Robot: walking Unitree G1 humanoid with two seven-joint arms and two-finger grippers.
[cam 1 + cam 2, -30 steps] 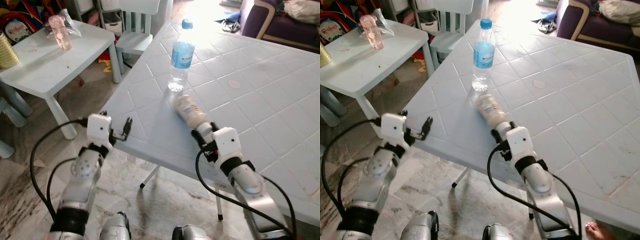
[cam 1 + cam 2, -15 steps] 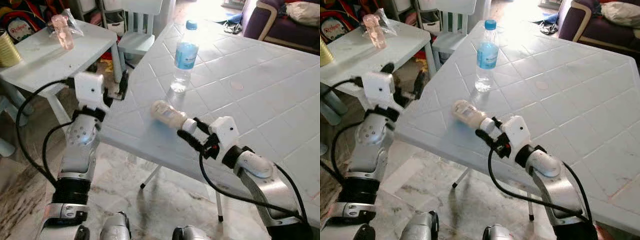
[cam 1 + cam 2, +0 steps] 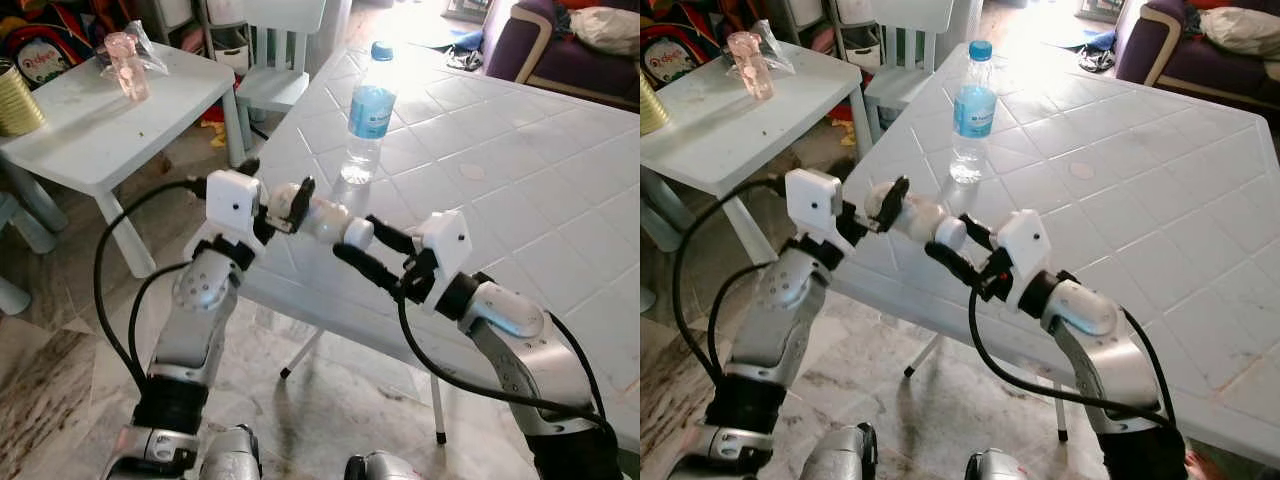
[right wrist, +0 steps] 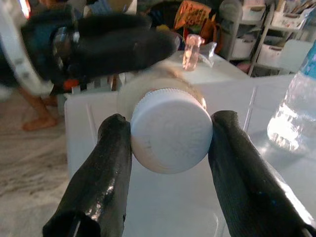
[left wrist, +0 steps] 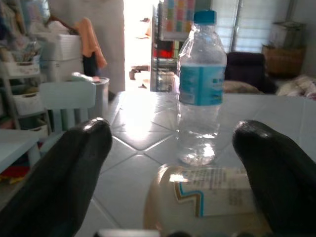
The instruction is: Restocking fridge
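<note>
A cream-coloured bottle (image 3: 318, 214) with a white cap (image 4: 170, 128) hangs sideways in the air just over the near corner of the pale blue table (image 3: 520, 180). My right gripper (image 3: 354, 236) is shut on the cap, one black finger on each side. My left gripper (image 3: 283, 192) is open, and one finger is across the bottle's body, the other out past its base (image 5: 207, 195) end. A clear water bottle (image 3: 368, 110) with a blue cap and label stands upright on the table just beyond.
A low pale table (image 3: 90, 125) stands to the left with a pink container (image 3: 125, 65) and a yellow can (image 3: 15, 98) on it. Behind it is a small chair (image 3: 275, 70). A purple sofa (image 3: 560, 45) is at the far right. The tiled floor lies below my arms.
The right gripper has lifted the cream bottle off the table and swung it left. The left gripper has come in from the table's edge and now has one finger across the bottle's body.
</note>
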